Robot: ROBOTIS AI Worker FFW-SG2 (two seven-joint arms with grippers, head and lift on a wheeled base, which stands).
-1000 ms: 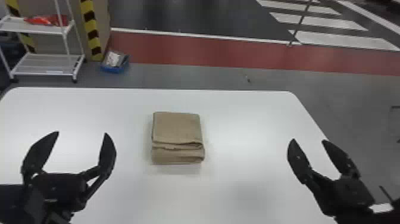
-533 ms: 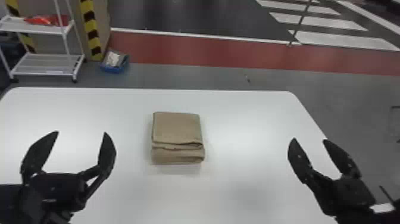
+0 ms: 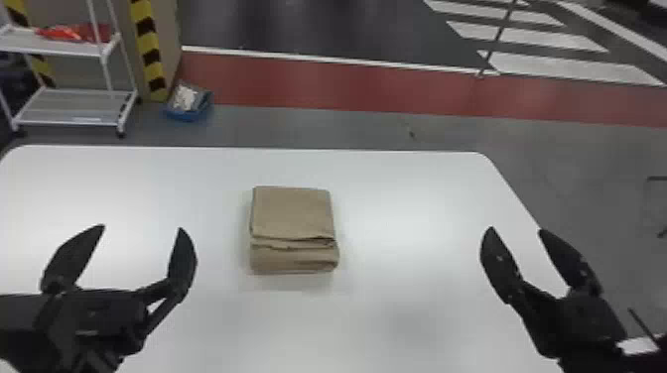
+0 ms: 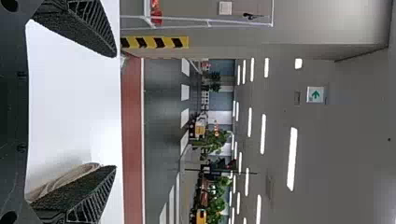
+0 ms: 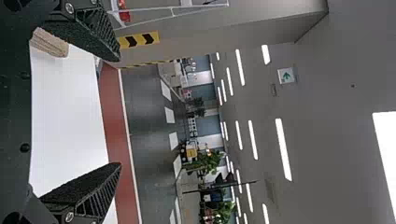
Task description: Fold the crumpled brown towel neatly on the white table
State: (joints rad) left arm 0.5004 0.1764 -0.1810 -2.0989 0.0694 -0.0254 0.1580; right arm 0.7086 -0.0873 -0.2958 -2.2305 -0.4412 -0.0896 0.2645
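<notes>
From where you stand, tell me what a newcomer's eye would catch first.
Probably the folded brown towel, a compact stack near the middle of the white table. Then the two open black grippers, the left and the right, one to each side of it.

Between the left pincer (image 3: 141, 227) and the right pincer (image 3: 516, 228), the towel (image 3: 293, 213) is matt brown cloth, soft-looking, with creased layers on its near side. The counter (image 3: 397, 198) around it is smooth and white with a low sheen. Both pincers look matt black, their inner pads (image 4: 70, 189) rough and grainy. Screw heads (image 5: 69, 216) on the right pincer look like shiny metal. Beyond the left pincer, the rack (image 3: 30, 45) looks like smooth painted metal.
</notes>
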